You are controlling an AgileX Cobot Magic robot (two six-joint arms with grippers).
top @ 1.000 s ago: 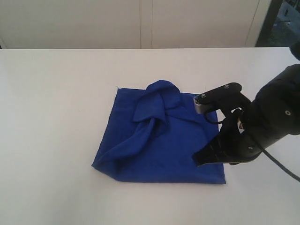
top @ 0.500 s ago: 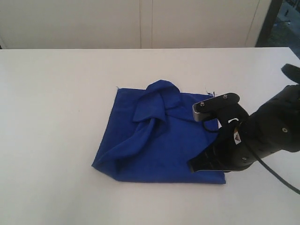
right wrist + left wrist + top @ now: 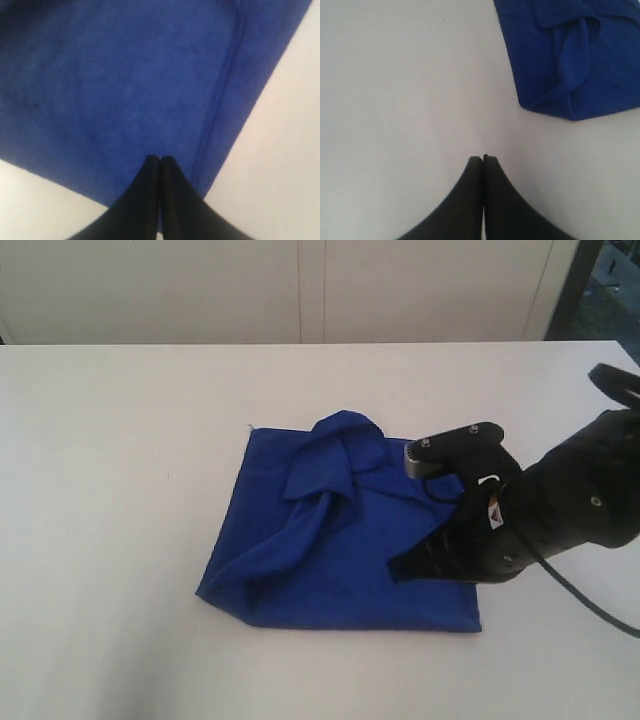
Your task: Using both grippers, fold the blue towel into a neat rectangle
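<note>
Lying rumpled at the exterior frame's centre, the blue towel [image 3: 300, 570] has the right gripper [image 3: 397, 570], jaws pressed together and empty, over its lower-right part; the left gripper [image 3: 483, 157], likewise closed, is above the table [image 3: 395, 100].

The counter [image 3: 120, 440] is bare round the towel [image 3: 300, 570] from 6 through 12 o'clock; the right gripper [image 3: 394, 570] blocks its 3 o'clock side.
</note>
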